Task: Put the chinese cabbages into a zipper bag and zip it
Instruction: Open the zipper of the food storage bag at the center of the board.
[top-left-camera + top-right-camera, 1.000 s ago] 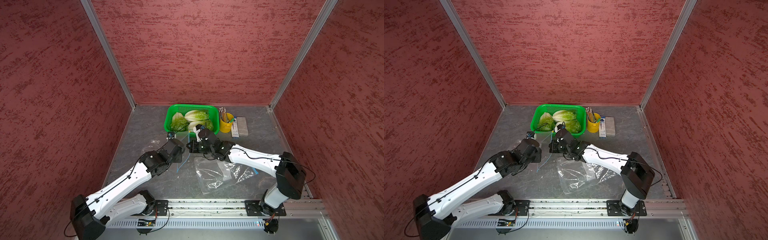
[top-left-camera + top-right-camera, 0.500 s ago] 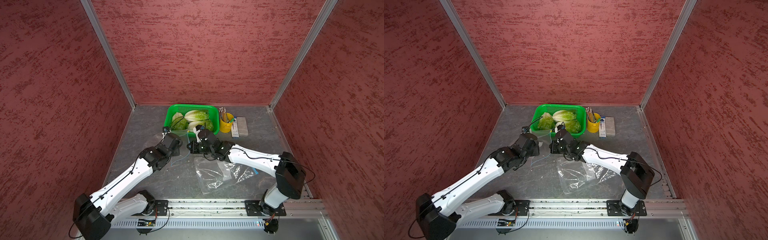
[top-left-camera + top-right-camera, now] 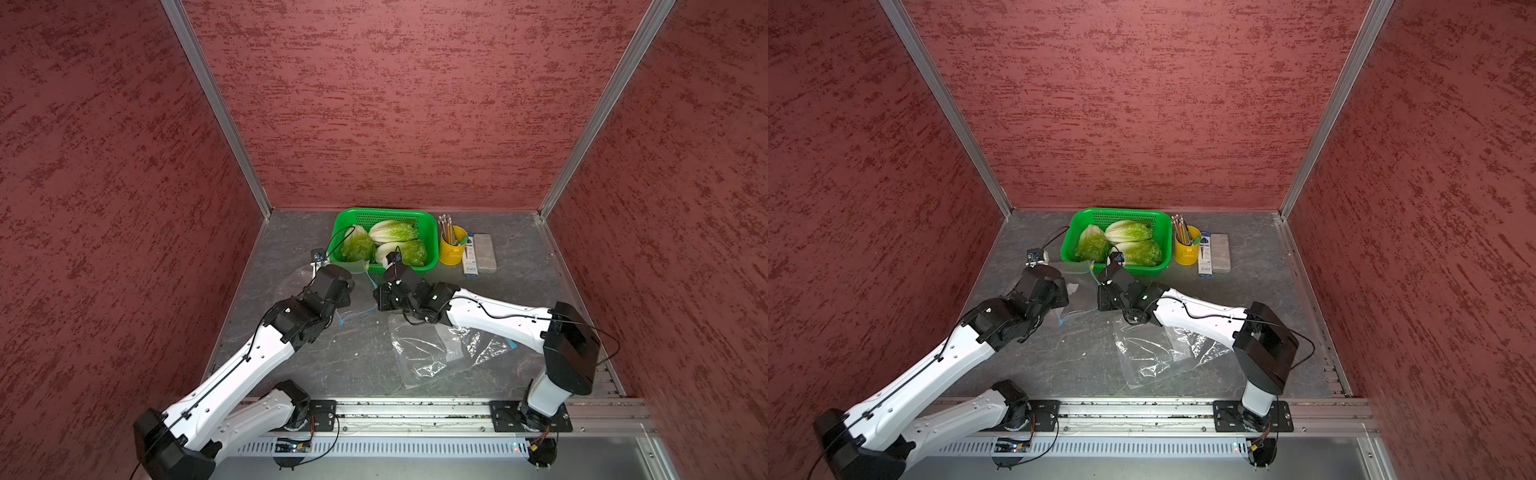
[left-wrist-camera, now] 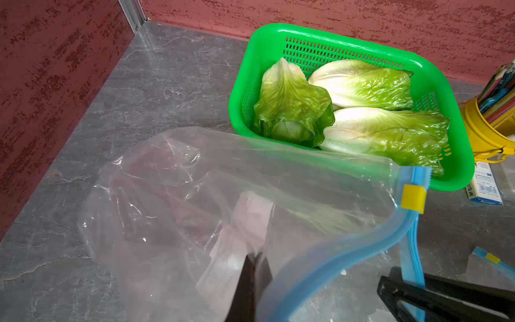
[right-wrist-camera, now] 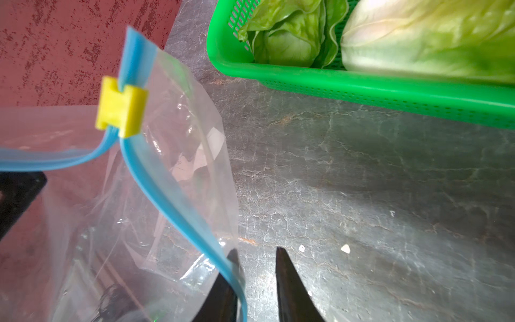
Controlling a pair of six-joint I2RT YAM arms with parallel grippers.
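Observation:
Three chinese cabbages (image 3: 392, 230) (image 4: 362, 83) lie in a green basket (image 3: 386, 212) at the back of the table. A clear zipper bag (image 4: 195, 195) (image 5: 181, 133) with a blue strip and a yellow slider (image 4: 413, 195) stands open-mouthed just in front of the basket. My left gripper (image 4: 255, 259) is shut on the bag's wall just under the blue strip. My right gripper (image 5: 256, 251) is open beside the bag's mouth; the blue strip drapes over one finger (image 5: 223, 287), and bare table shows between the jaws.
A second clear bag (image 3: 436, 349) lies crumpled on the table under my right forearm. Right of the basket stand a yellow cup of pencils (image 3: 452, 249), a small blue-and-white box (image 3: 469, 259) and a grey case (image 3: 484, 257). Red walls close three sides.
My left gripper has closed on the bag and moved toward the basket. My right gripper has opened and let go of the blue strip.

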